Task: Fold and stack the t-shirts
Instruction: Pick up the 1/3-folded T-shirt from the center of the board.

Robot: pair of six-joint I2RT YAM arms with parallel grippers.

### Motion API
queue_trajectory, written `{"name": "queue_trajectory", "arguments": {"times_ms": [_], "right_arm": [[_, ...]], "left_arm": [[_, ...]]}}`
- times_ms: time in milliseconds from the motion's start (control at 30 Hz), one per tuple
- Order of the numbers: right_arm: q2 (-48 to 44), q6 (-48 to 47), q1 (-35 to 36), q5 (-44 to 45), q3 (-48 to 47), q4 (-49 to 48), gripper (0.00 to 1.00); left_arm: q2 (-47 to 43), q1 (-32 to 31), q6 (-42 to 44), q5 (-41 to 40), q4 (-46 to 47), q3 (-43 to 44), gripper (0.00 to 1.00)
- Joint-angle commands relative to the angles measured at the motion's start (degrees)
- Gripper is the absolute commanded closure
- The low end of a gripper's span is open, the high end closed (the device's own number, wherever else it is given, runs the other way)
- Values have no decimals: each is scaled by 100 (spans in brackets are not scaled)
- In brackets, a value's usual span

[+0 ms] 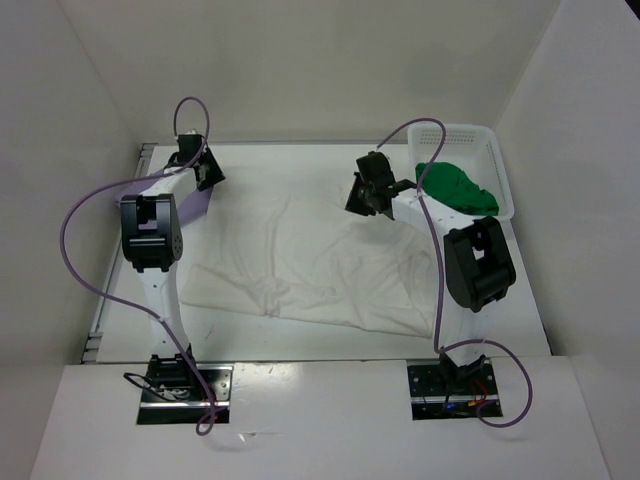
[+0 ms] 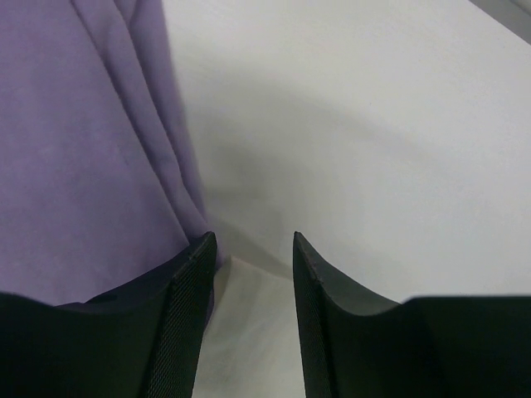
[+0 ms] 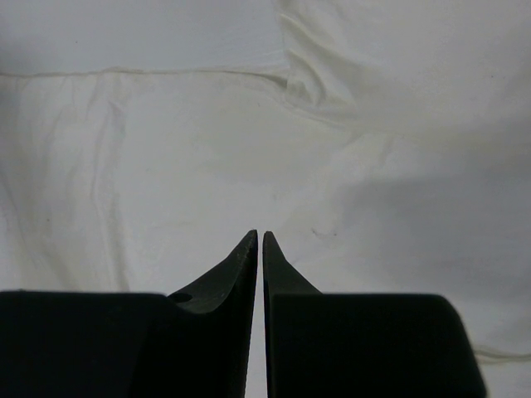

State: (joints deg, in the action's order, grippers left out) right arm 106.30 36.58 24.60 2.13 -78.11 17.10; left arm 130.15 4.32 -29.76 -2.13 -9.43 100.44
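Observation:
The white t-shirt [image 1: 300, 265] lies spread and wrinkled across the middle of the table; it fills the right wrist view [image 3: 166, 149]. The lavender t-shirt [image 1: 193, 200] lies at the far left, mostly hidden under my left arm; it shows at the left of the left wrist view [image 2: 75, 149]. The green t-shirt [image 1: 455, 185] sits bunched in the white basket. My left gripper [image 1: 205, 165] [image 2: 253, 240] is open and empty, at the lavender shirt's edge. My right gripper [image 1: 365, 190] [image 3: 260, 236] is shut and empty above the white shirt's far right part.
The white perforated basket [image 1: 478, 138] stands at the far right corner. White walls enclose the table on the left, back and right. Purple cables loop off both arms.

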Motion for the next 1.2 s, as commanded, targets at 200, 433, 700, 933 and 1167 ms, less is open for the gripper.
{"name": "queue_trajectory", "arguments": {"times_ms": [200,433,700,933,1167], "right_arm": [[128,-37,-104,95,-55,-234,78],[768,-37,-701,674,-818,-304,66],[2104,-28,-1159,1482,-2278,21,63],[2956,-28,-1335,1921,-3769,450,63],[3977,-28,-1335,2291,-5117,1085,62]], "left_arm": [[160,-19,269,143,169,125,61],[-270,-19,146,257,293,-182,80],[-1096,-19,-30,319,653,-876,90],[-1448,-19,-83,424,899,-1334,92],[-1624,-19,-136,529,1057,-1633,92]]}}
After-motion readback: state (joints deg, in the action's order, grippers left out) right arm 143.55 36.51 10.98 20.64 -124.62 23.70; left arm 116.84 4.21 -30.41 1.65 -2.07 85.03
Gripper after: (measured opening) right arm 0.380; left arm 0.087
